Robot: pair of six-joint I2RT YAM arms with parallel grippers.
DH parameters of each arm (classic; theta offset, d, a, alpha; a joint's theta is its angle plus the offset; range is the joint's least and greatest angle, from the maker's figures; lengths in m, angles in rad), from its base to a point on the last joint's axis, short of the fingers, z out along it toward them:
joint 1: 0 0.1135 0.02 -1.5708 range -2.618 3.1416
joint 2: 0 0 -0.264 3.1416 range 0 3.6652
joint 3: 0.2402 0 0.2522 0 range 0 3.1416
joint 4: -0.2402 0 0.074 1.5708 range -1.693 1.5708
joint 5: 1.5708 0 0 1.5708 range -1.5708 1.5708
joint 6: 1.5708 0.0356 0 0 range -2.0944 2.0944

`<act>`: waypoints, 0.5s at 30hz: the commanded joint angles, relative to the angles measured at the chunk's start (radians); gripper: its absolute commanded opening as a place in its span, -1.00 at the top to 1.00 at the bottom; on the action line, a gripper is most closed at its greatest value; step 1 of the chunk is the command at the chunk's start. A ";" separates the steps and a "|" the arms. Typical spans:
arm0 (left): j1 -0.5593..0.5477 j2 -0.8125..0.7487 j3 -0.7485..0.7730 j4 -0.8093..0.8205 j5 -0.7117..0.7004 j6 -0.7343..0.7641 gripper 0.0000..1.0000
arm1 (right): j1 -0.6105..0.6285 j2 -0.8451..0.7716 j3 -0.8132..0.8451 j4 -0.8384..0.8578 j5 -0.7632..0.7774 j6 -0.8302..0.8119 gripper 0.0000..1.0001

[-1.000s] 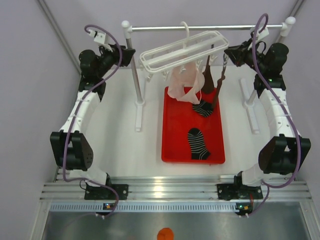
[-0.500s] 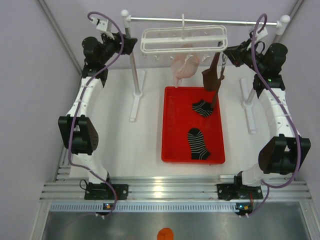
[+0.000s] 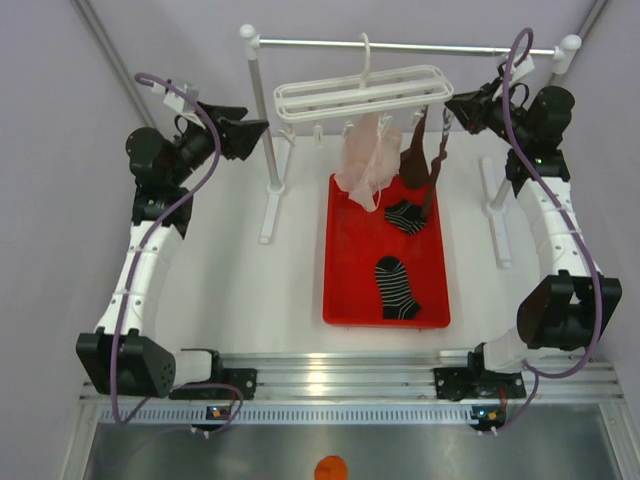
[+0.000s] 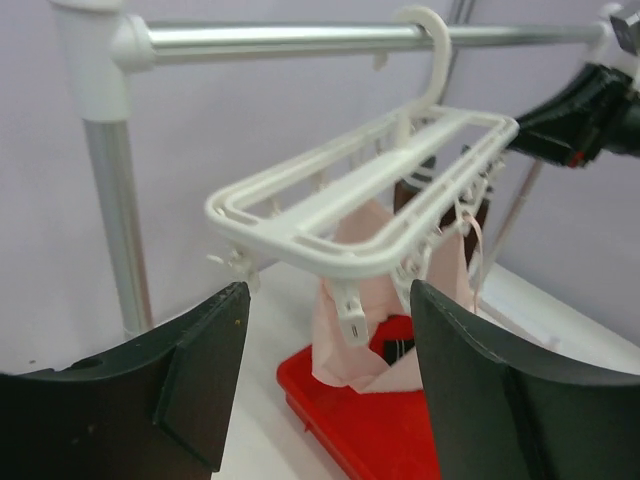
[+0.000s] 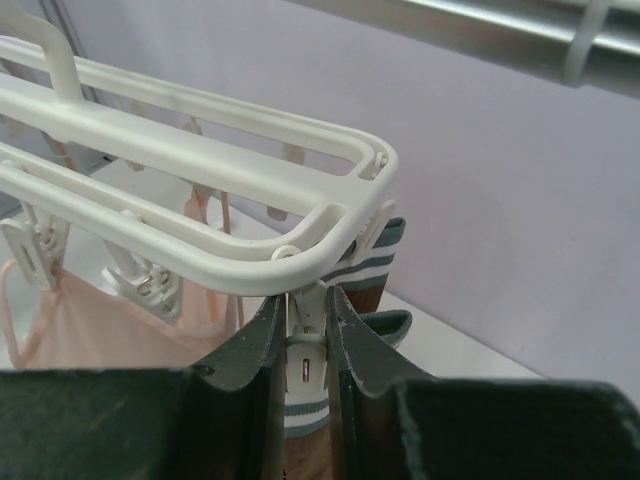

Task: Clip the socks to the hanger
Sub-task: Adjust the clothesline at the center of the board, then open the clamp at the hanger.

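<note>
The white hanger (image 3: 360,90) hangs by its hook from the metal crossbar (image 3: 420,46). Two dark brown socks (image 3: 415,158) hang from pegs at its right end. Two black striped socks lie in the red tray, one far (image 3: 405,215) and one near (image 3: 397,287). My right gripper (image 3: 452,106) is shut on a white peg (image 5: 307,365) at the hanger's right corner (image 5: 340,235); a brown sock's striped cuff (image 5: 300,415) sits under that peg. My left gripper (image 3: 258,130) is open and empty, left of the hanger (image 4: 370,215) and apart from it.
A pale pink fabric item (image 3: 365,160) hangs from the hanger's middle over the red tray (image 3: 350,290). The stand's left white post (image 3: 262,110) and its foot (image 3: 270,215) stand left of the tray, with the right foot (image 3: 497,215) on the other side.
My left arm has pulled back and risen a little. The hanger swung and now hangs nearly level. My right gripper has stayed at the hanger's right end.
</note>
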State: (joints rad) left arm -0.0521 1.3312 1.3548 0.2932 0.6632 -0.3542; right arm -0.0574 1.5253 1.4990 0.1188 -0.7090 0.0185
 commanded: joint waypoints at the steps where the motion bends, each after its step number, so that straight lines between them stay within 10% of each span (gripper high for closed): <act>1: -0.011 -0.061 -0.121 -0.006 0.124 0.010 -0.40 | 0.019 -0.056 0.001 0.032 -0.015 -0.009 0.99; 15: -0.311 -0.009 -0.106 -0.046 -0.214 0.262 -0.50 | 0.030 -0.053 0.007 0.010 -0.001 -0.011 0.95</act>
State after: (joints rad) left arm -0.3233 1.2934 1.2018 0.2192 0.5522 -0.1341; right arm -0.0410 1.5181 1.4986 0.1070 -0.7086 0.0185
